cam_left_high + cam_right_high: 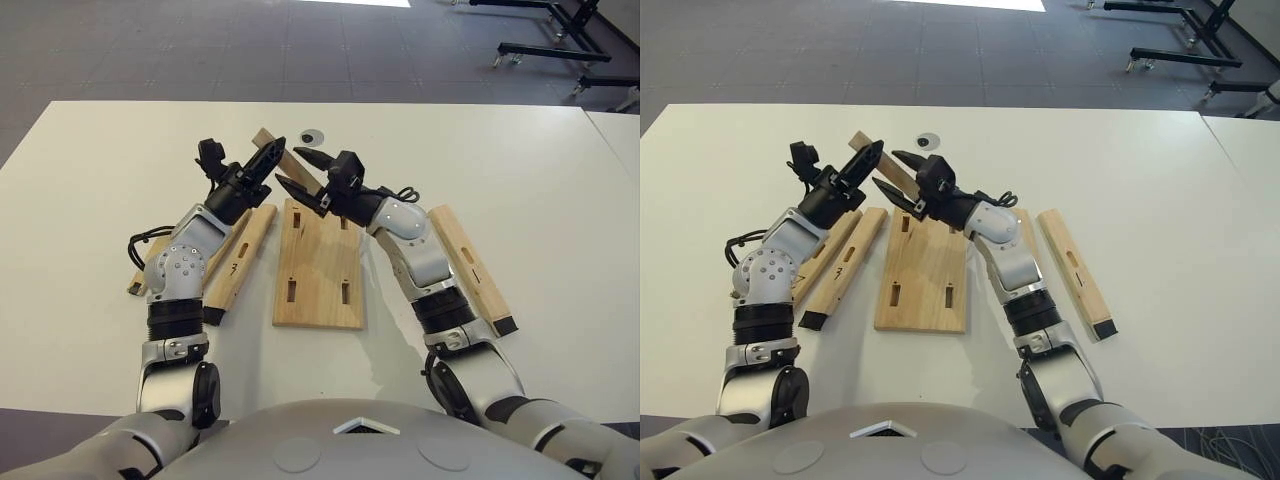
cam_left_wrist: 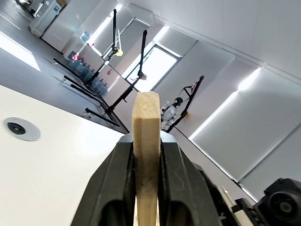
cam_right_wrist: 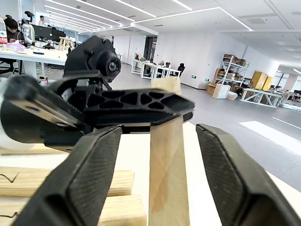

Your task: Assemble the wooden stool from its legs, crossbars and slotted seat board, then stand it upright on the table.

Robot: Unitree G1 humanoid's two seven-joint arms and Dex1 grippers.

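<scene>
While your left fingers clamp the pale wooden slat, right fingers wide around it, early release could drop it.

Head views: you have bright, even overhead light on the white table, only broad soft shadows beside the seat board and below the arms, and one glare patch on the floor at the top edge of the frame. Wrist views: you get ceiling light strips and pale, backlit window blinds.
</scene>
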